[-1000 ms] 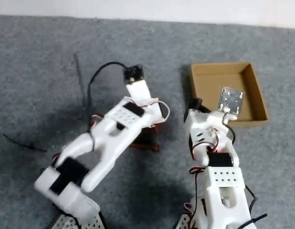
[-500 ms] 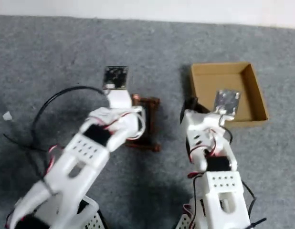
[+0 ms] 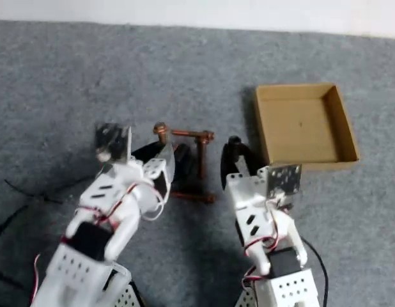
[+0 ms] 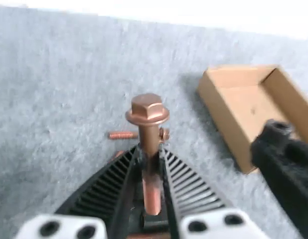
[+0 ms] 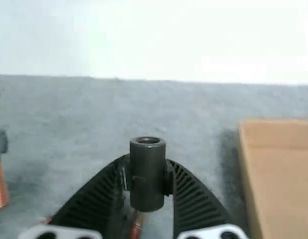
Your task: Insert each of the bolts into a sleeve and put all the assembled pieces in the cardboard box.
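The worktop [image 3: 57, 70] is covered in grey cloth, matt, with a rough felt-like nap. The box [image 3: 304, 125] is brown cardboard, matt and smooth. The bolt [image 4: 147, 112] in the left gripper [image 4: 148, 149] is copper-coloured metal with a dull sheen. The sleeve [image 5: 147, 172] in the right gripper [image 5: 146, 162] is dark, smooth and semi-matt; metal or plastic cannot be told. The fingers [image 4: 106, 189] are black matt plastic, ribbed. The arm shells [image 3: 108, 198] are smooth, glossy white plastic. The bracket [image 3: 284, 179] is bare bright metal.

place: robotics test bench | cues: grey felt table top [image 3: 57, 64], plain white wall [image 3: 248, 9], exposed wiring [image 3: 264, 242]
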Tool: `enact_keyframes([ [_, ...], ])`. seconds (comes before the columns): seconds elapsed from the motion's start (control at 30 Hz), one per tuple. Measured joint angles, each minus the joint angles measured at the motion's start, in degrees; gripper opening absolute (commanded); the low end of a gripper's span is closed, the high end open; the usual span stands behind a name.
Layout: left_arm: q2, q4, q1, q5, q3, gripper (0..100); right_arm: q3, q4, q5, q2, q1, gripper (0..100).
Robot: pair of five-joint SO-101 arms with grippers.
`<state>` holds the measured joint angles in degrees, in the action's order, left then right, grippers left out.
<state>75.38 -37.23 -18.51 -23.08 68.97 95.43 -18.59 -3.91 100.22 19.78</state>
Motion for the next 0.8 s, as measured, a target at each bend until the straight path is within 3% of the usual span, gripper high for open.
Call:
enact_keyframes([
  [0.33,26.7,0.0,0.0,-2.1,7.9,1,0.3,0.1,2.8,3.3,8.9,0.4],
  [0.53,28.1,0.0,1.0,-12.5,8.0,1,0.3,0.1,13.6,3.3,19.7,0.4],
  [0.8,28.1,0.4,0.8,-14.2,8.0,1,0.3,0.1,18.6,3.3,22.8,0.4],
])
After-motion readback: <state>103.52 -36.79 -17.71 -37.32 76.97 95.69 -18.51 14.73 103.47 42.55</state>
